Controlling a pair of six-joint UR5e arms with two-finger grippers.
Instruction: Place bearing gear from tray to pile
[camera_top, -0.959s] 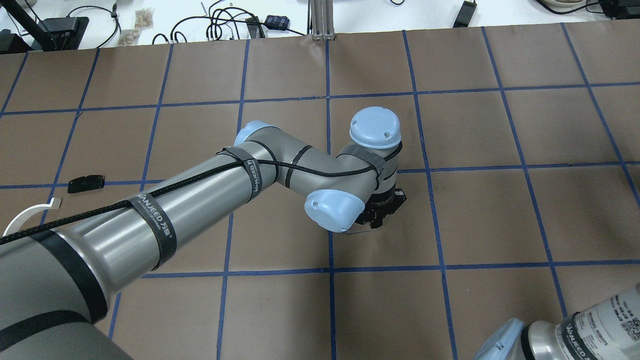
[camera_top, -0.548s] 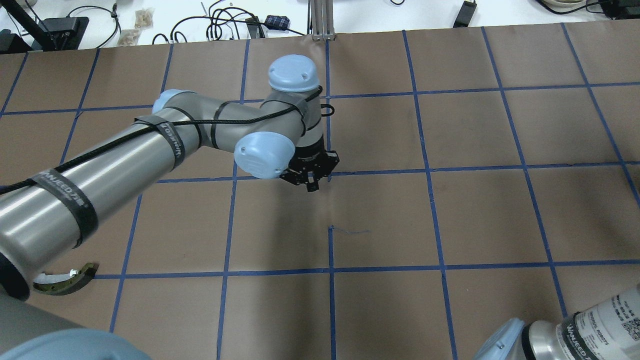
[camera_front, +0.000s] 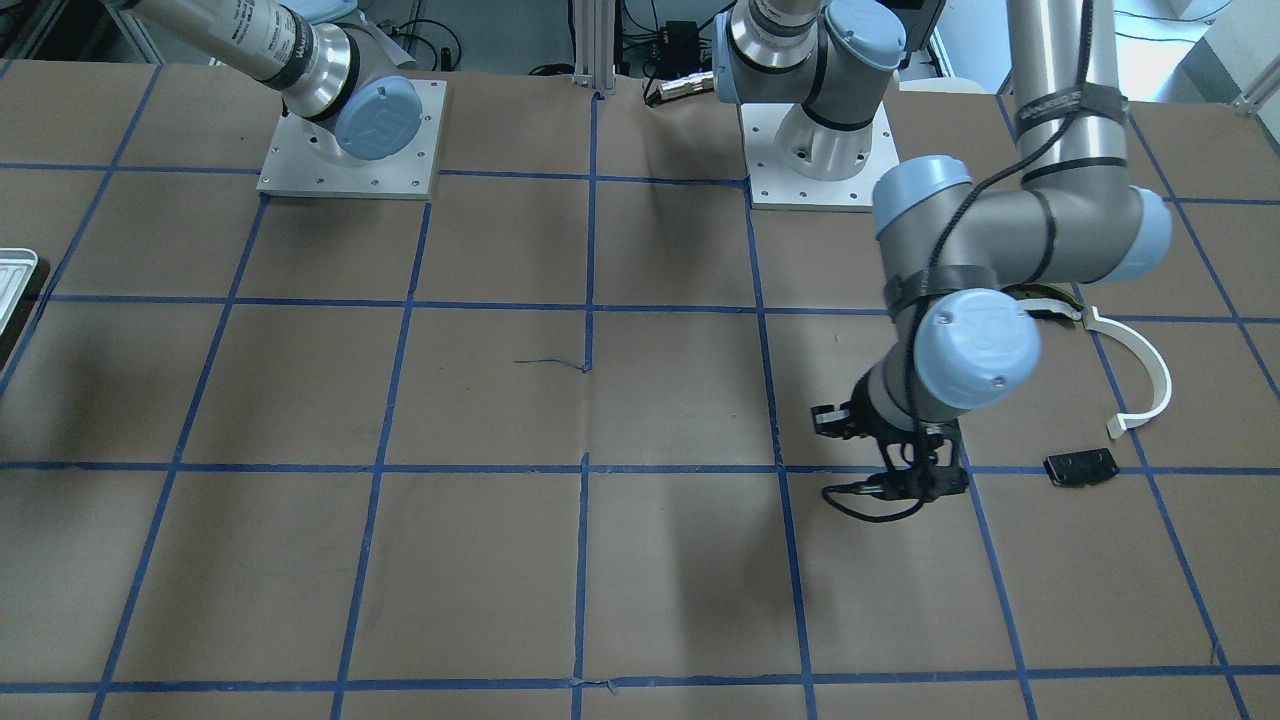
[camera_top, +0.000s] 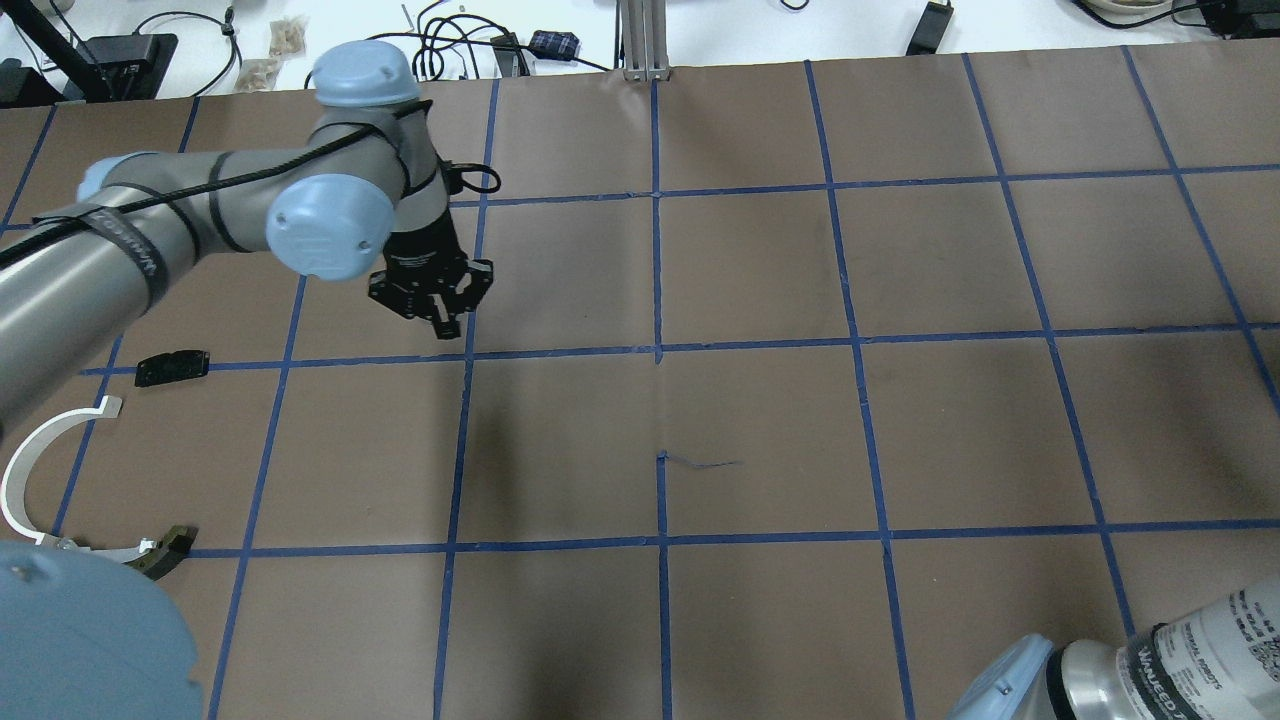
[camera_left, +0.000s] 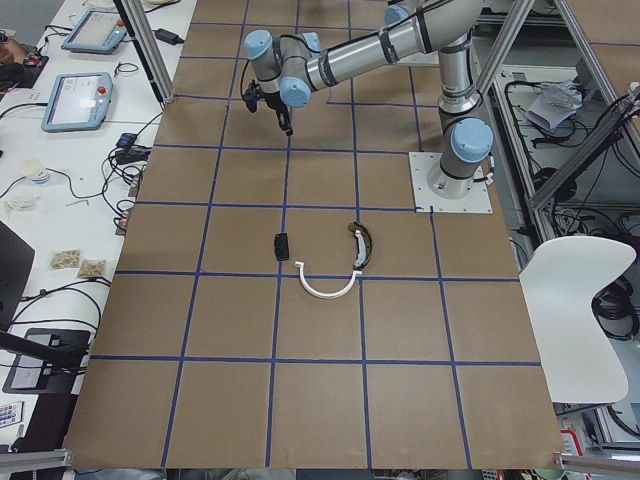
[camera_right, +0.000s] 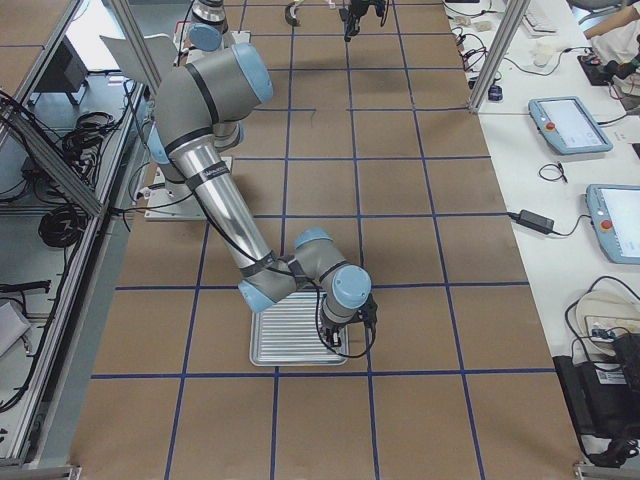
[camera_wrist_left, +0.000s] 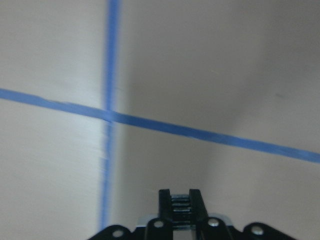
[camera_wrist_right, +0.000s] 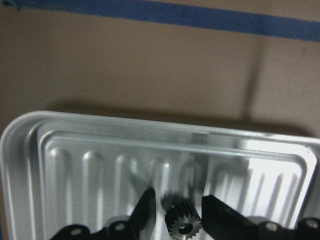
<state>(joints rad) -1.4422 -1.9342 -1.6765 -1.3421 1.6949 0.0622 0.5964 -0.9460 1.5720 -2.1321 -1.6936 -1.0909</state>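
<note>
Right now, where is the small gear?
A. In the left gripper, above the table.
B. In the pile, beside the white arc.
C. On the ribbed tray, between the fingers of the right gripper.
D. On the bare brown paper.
C: the right wrist view shows the gear on the tray, between the fingers of the right gripper.

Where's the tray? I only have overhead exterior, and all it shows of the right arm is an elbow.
Observer: The tray is out at the robot's far right, beyond the edge of your frame. The exterior right view shows it whole.
Operator: Right gripper on it?
Observer: Yes. The right gripper is low over the tray, with one finger on each side of a small toothed gear.
Operator: Grasped?
Observer: It doesn't look like it. The jaws look open and the gear lies on the tray's ribbed floor, though the wrist view is blurred there.
</note>
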